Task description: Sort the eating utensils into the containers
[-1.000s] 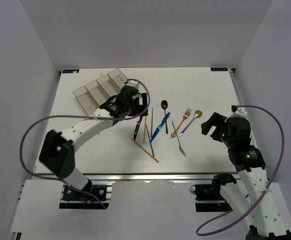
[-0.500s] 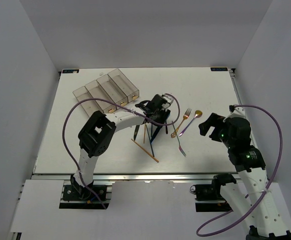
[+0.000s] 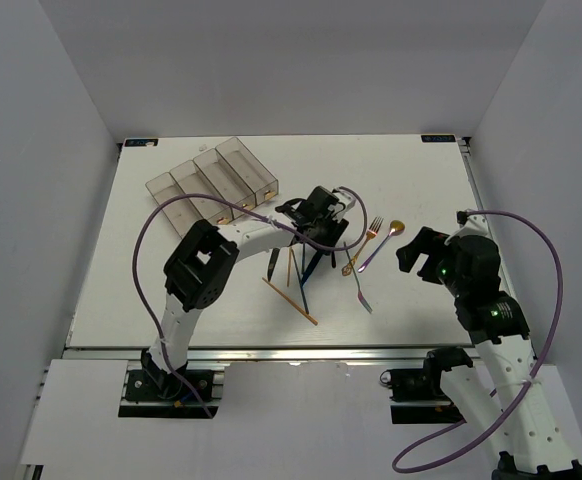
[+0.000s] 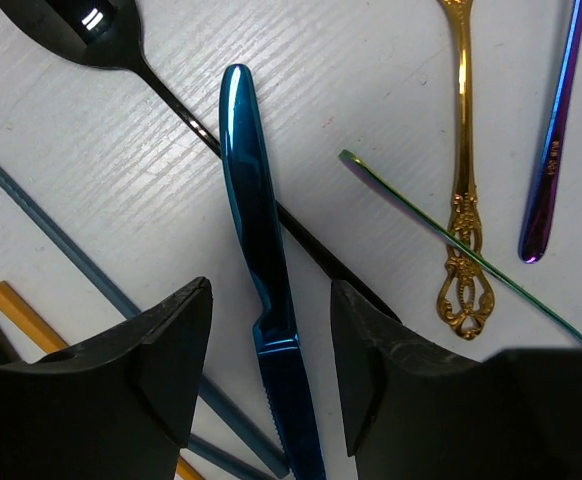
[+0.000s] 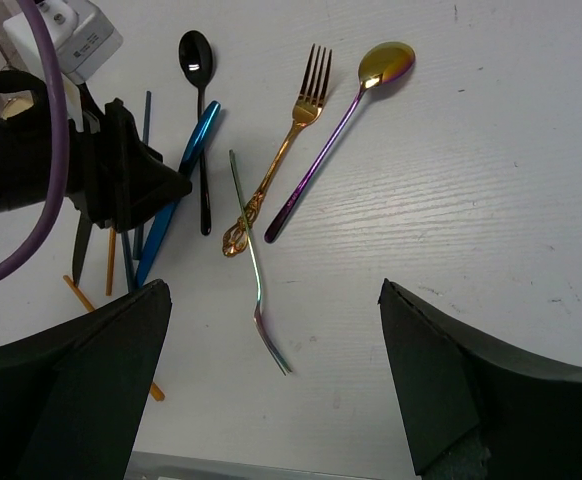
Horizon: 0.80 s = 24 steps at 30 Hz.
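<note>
White tabletop: four joined clear-grey plastic bins at far left appear empty, the slim eating utensils lie loose mid-table, left gripper straddles the glossy blue knife with jaws parted, not clamped, right gripper hovers wide open and empty, so by my judgement sorting has not started.

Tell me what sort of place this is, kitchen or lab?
Most likely a lab test booth, not a kitchen: a bare white table boxed in by plain walls, an aluminium rail at its near edge, and loose cutlery staged near clear sorting bins.
</note>
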Each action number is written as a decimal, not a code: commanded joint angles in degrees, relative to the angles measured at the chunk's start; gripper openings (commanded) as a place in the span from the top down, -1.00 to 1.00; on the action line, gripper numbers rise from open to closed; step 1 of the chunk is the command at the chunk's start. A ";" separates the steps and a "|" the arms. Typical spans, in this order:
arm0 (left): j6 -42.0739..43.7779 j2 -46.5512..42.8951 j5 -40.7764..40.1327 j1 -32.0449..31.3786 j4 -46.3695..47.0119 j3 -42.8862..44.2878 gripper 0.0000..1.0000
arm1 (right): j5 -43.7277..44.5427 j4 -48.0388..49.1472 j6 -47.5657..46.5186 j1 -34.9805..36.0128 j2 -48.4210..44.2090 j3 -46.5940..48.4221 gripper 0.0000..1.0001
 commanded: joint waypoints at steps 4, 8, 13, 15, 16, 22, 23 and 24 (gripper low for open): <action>3.02 1.49 -1.70 -0.01 -1.94 3.27 -0.19 | -1.12 2.70 -0.57 0.11 -0.10 -0.61 -0.79; 3.63 2.54 -0.91 -0.01 -1.94 3.45 -0.19 | -1.21 2.97 -0.48 0.11 0.08 -0.61 -0.79; 3.99 3.51 -0.30 0.07 -1.59 3.53 -0.15 | -1.12 2.97 -0.57 0.20 0.43 -0.70 -0.79; 3.99 4.12 -0.30 -0.01 -1.76 3.62 -0.05 | -1.12 2.97 -0.57 0.11 0.43 -0.61 -0.79; 3.99 4.39 -0.30 -0.01 -1.85 3.97 -0.04 | -1.12 2.97 -0.57 0.11 0.52 -0.70 -0.79; 4.07 5.97 -0.21 -0.01 -3.26 4.50 0.12 | -1.12 2.97 -0.57 0.12 0.26 -0.87 -0.79; 3.99 6.06 -0.29 0.07 -3.26 4.59 0.13 | -1.21 2.97 -0.57 0.11 0.34 -0.87 -0.79; 3.99 6.23 -0.30 -0.01 -3.43 4.68 0.14 | -1.21 2.97 -0.57 0.20 0.26 -0.79 -0.79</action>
